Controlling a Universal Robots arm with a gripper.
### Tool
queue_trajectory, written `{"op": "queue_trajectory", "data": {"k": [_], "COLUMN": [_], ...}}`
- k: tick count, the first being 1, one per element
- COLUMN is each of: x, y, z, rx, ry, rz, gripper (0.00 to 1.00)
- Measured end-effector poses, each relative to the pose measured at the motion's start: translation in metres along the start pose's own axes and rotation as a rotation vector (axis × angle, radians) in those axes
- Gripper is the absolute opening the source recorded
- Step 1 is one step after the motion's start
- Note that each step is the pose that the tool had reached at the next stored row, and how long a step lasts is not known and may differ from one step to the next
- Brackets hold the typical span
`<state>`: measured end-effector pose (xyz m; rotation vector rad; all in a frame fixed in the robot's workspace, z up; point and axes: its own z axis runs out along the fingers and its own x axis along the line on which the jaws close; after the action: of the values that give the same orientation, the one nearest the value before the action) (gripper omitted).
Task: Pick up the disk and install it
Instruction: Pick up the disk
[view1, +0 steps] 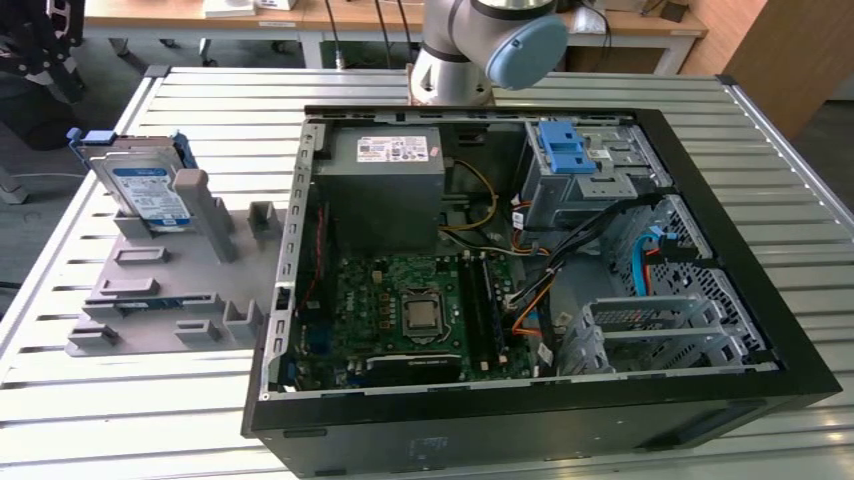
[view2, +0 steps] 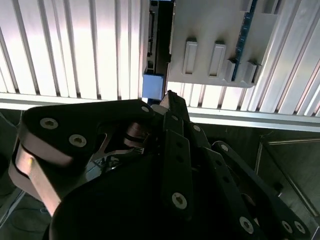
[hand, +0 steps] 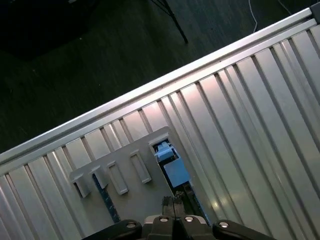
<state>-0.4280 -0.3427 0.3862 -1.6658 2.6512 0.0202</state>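
Pick-up not yet made: the flat silver hard disk in its blue plastic carrier (view1: 147, 190) stands on edge in a grey plastic holder (view1: 160, 300) on the slatted metal counter (view1: 214, 100), beside the open black computer case (view1: 534, 430). The black hand (hand: 172, 202) hangs above, fingers pressed together, empty; a grasp likely needs them spread.

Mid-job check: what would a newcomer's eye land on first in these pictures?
The open computer case fills the middle of the slatted table in the exterior view, with its green circuit board laid bare. Toward the exterior view's left, the disk leans in a grey holder, untouched. In the second wrist view, the dark gripper is above the table, pointing down near the holder's edge.
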Motion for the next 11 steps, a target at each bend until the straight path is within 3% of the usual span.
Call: {"op": "queue_trajectory", "data": {"k": [11], "x": [0.0], "y": [0.0], "z": [0.0001], "rx": [-0.0009], "ry": [0.0001], "rz": [-0.107], "gripper": [0.11]}}
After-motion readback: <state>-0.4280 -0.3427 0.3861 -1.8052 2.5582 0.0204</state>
